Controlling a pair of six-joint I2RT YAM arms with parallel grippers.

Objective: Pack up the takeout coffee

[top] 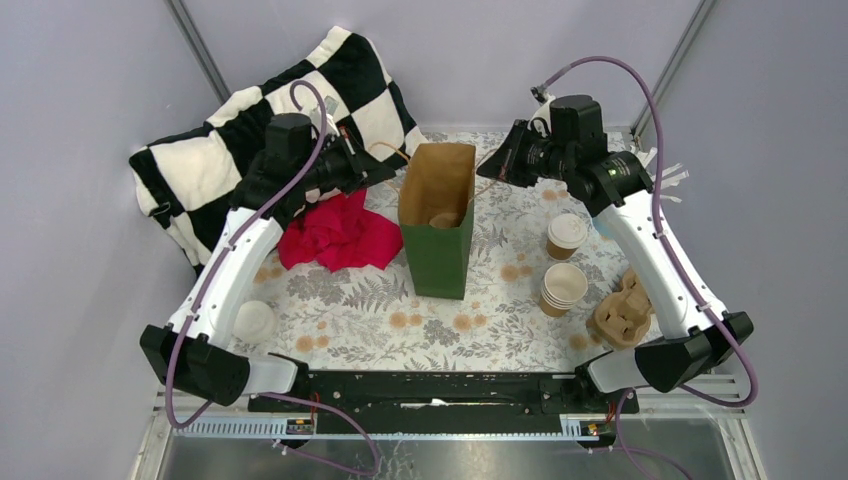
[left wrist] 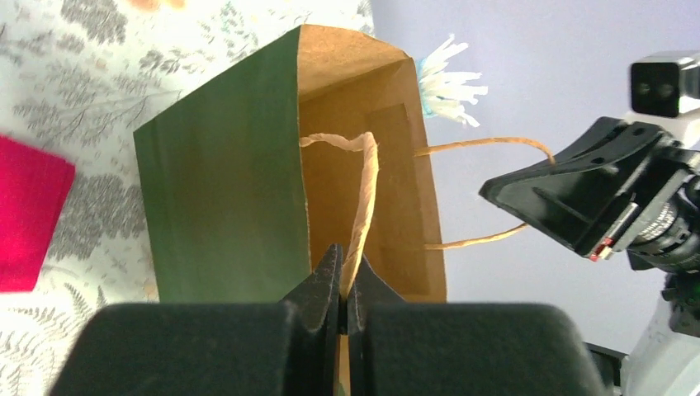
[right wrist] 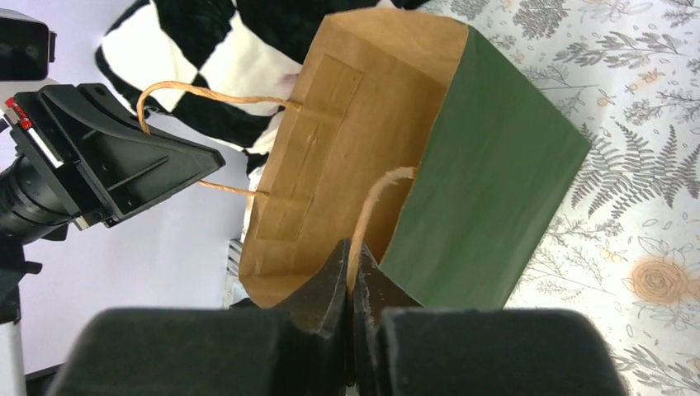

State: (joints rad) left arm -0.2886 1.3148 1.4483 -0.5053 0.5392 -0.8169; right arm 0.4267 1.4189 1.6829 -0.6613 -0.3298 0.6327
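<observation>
The takeout coffee (top: 566,232), a small brown cup with a white lid, stands upright on the table to the right of a green paper bag (top: 438,245). The bag stands open, with a brown shape inside that I cannot identify. On the bag's left, my left gripper (top: 392,160) (left wrist: 344,268) is shut on one twisted paper handle (left wrist: 363,198). From the right side, my right gripper (top: 500,165) (right wrist: 353,262) is shut on the other handle (right wrist: 371,206). Both handles are pulled outward above the bag's mouth (right wrist: 330,148).
A stack of lidless brown cups (top: 563,287) and a moulded cardboard carrier (top: 620,315) sit at the front right. A red cloth (top: 340,232) lies left of the bag. A checkered cloth (top: 250,120) is at the back left. A white lid (top: 253,320) lies near the left arm.
</observation>
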